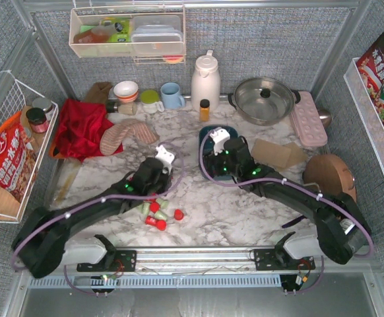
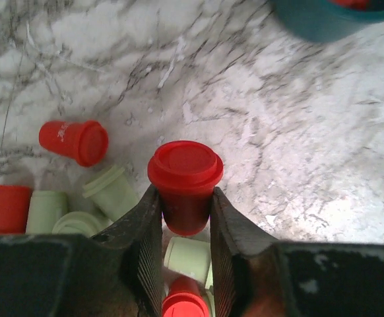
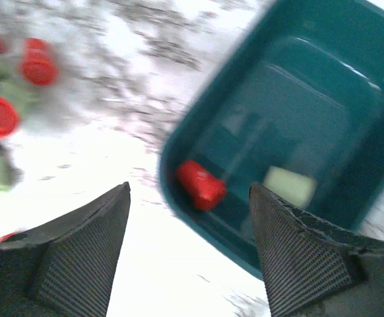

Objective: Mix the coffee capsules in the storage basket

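Teal storage basket [image 3: 311,105] sits mid-table on the marble table [image 1: 238,211], below the right gripper [image 3: 189,189]. Inside it: one red capsule [image 3: 200,184] on its side and one mint capsule [image 3: 289,185], apart from each other; view blurred. Right gripper jaws stand wide apart, nothing between them. Left gripper [image 2: 184,198] is clamped on a second red capsule [image 2: 185,173], wide end toward the wrist camera. Loose coffee capsules [image 1: 159,212], red and mint, lie clustered on the table by the left gripper, outside the basket.
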